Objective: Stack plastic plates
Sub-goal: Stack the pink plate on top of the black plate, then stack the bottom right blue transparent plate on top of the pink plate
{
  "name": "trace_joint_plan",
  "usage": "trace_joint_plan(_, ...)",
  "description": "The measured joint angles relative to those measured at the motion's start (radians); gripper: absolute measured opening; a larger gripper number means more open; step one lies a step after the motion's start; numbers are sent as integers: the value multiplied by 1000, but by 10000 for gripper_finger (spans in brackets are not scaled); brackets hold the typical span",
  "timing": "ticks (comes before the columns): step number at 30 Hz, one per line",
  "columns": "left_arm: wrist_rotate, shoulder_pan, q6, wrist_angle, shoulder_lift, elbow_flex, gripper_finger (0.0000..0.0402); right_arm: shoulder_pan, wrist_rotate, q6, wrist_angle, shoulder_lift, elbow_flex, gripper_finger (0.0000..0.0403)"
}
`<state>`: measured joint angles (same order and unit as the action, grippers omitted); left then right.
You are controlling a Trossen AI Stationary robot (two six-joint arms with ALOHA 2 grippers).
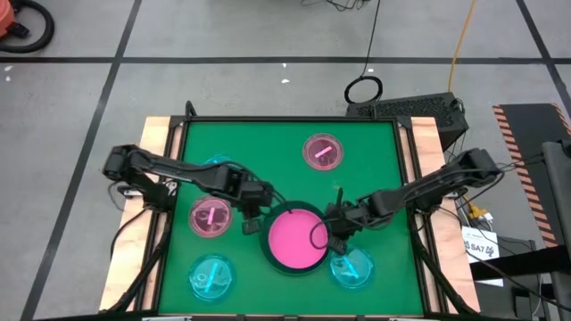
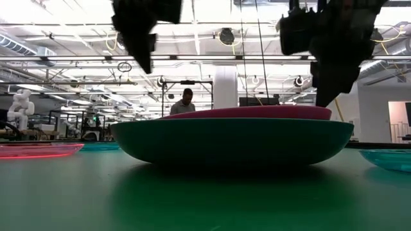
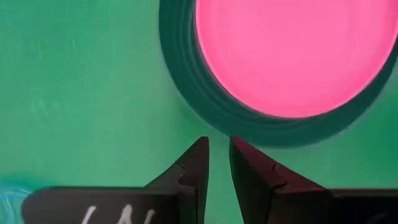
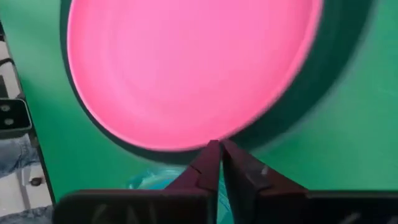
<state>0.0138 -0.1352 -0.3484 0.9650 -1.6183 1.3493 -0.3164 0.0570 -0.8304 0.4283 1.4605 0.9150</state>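
Observation:
A hot pink plate (image 1: 293, 241) lies inside the large dark green plate (image 1: 268, 254) near the table's near middle, and I see no black plate. Two small translucent pink plates (image 1: 323, 152) (image 1: 211, 217) and three small cyan plates (image 1: 211, 276) (image 1: 352, 267) (image 1: 217, 164) lie singly on the mat. My left gripper (image 1: 254, 223) (image 3: 217, 144) hovers just left of the stack, its fingers a narrow gap apart with nothing between them. My right gripper (image 1: 328, 234) (image 4: 218, 147) is shut above the stack's right rim. My right gripper points down over the hot pink plate's right rim (image 2: 308, 110) with shut fingers (image 2: 323, 90). I cannot tell whether the tips touch the rim or stand just above it.
The green mat (image 1: 268, 143) has free room at its far right and in the far middle. Wooden table edges (image 1: 153, 134) flank it. A black cable loop (image 1: 363, 89) and equipment (image 1: 410, 109) lie beyond the far edge. A person (image 2: 186, 101) is in the room behind the table.

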Motion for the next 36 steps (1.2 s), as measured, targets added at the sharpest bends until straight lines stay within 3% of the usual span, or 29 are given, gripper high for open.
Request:
trace_joint_plan(11,-18,0,-72,29,236,-179,69,0,-1,-81,-78,84,0,6)
trace_joint_plan(23,-42,11,7,24,247,-188,69,0,-33,-139,-72,-57,56,6)
trace_joint_plan(30,-37,54,-46,68,262,-186,76,-29,-7,-260,56,-194,56,6)
trace_joint_plan(36,-16,59,-53,80,261,-187,106,-71,-3,-318,279,-273,56,6)
